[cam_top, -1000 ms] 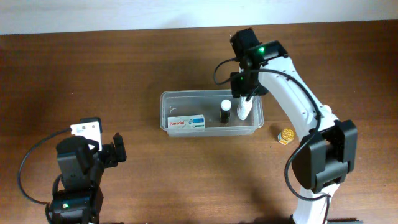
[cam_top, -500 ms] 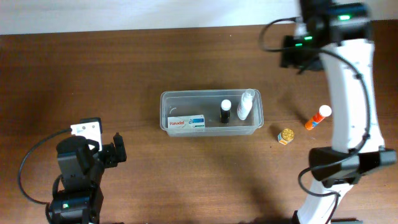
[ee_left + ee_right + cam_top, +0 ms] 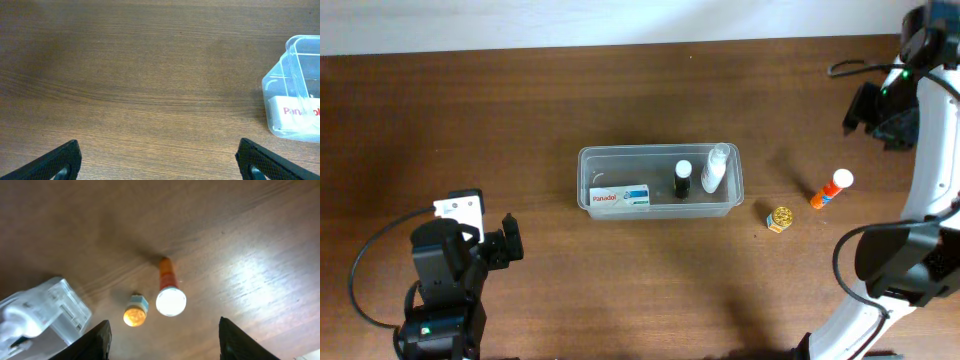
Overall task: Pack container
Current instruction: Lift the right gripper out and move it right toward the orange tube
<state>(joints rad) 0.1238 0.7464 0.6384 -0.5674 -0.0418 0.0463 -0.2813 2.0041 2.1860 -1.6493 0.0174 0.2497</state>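
Status at inspection: right gripper (image 3: 165,336) hangs high over the table (image 3: 470,110), fingers wide apart and holding nothing. Almost straight below it, between the finger lines, is an orange tube (image 3: 169,287) with a white cap, which appears to stand on end. A small gold-topped jar (image 3: 135,311) sits just beside the tube, on the side toward the container (image 3: 75,311). The container lies further off on that same side, well apart from this hand. It already holds a box (image 3: 619,197), a black bottle (image 3: 682,179) and a white bottle (image 3: 714,168) leaning at the end nearest the right arm. Left gripper (image 3: 157,155) is well above bare wood at the other end, fingers spread and empty, with the container's near corner ahead and off to its right. Judgement: two items are left to pack, and the step in hand looks to be lining up on the tube. To do it well, the hand should come straight down with the tube centred between the fingers. It should close on the orange body below the cap, not on the cap itself. The finger on the jar's side needs watching, since the gap there is narrow and a nudge could tip either item. Free floor in the container appears to lie along its far wall, so the release should be made there, low.
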